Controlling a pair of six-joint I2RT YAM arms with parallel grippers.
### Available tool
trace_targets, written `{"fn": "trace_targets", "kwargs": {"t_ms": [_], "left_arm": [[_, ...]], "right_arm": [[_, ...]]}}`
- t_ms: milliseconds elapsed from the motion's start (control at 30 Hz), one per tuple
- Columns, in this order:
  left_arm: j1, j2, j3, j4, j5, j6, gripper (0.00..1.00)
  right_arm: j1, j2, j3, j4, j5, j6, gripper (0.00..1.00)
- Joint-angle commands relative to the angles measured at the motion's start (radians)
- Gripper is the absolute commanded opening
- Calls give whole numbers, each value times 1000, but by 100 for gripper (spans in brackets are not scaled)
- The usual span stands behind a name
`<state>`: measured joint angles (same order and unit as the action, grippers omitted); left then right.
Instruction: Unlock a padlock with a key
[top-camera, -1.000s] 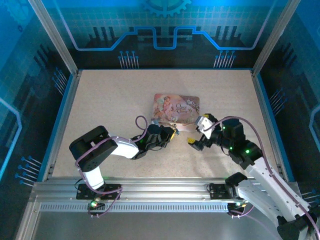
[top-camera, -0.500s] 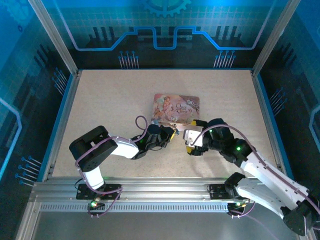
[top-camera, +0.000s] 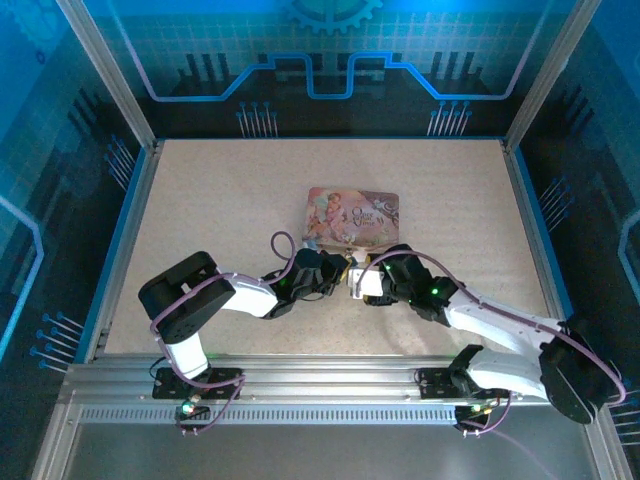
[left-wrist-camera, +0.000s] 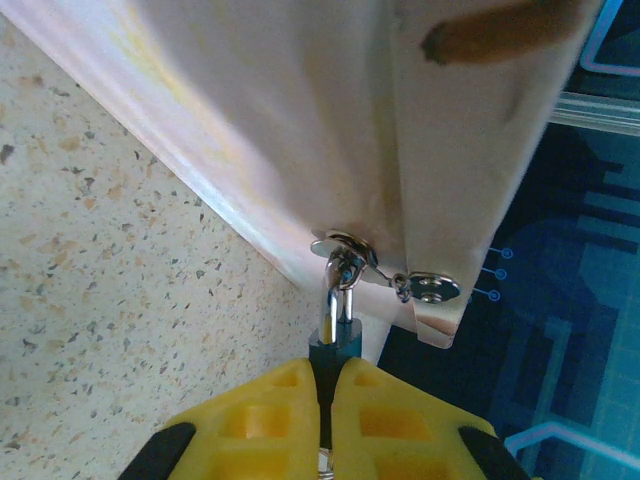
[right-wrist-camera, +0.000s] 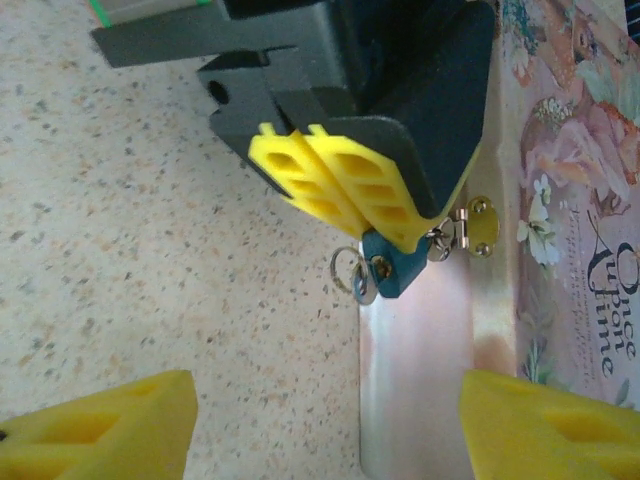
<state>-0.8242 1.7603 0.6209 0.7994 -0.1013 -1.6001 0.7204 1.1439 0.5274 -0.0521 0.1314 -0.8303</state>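
Padlock (right-wrist-camera: 392, 268) is hanging off the tin's front edge, pinched in the left gripper (right-wrist-camera: 385, 225).

Speckled table (top-camera: 220, 200) is carrying everything.

Pink picture-printed tin (top-camera: 350, 217) is lying flat mid-table. Script on its lid is reading "Once Upon A Time" in the right wrist view.

Both arms are meeting just in front of the tin's near edge.

Right gripper (top-camera: 355, 285) is facing the left one. Its yellow pads (right-wrist-camera: 100, 430) are standing wide apart with nothing between them, well short of the padlock.

Left gripper's yellow pads (left-wrist-camera: 270, 420) are pressing together on the teal padlock body. The silver shackle is sticking out past the fingertips and passing through the small metal hasp (left-wrist-camera: 345, 250).

Key (right-wrist-camera: 365, 290) is sitting at the padlock's free end beside a thin wire ring (right-wrist-camera: 338, 268), below the left fingertips. Cannot tell how far in it is.
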Motion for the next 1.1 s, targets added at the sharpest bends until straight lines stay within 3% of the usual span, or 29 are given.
{"fn": "trace_targets", "kwargs": {"t_ms": [0,233,1067], "left_arm": [[-2,-14,6,49,-7,-28,9],[-1,-10,8,54,-3,-31,9],[-2,-9,10,57,-2,-30,9]], "right_arm": [[12,39,-17,158,11,16,65],[12,103,-29,220,20,33,45],[13,188,-39,315,50,83,29]]}}
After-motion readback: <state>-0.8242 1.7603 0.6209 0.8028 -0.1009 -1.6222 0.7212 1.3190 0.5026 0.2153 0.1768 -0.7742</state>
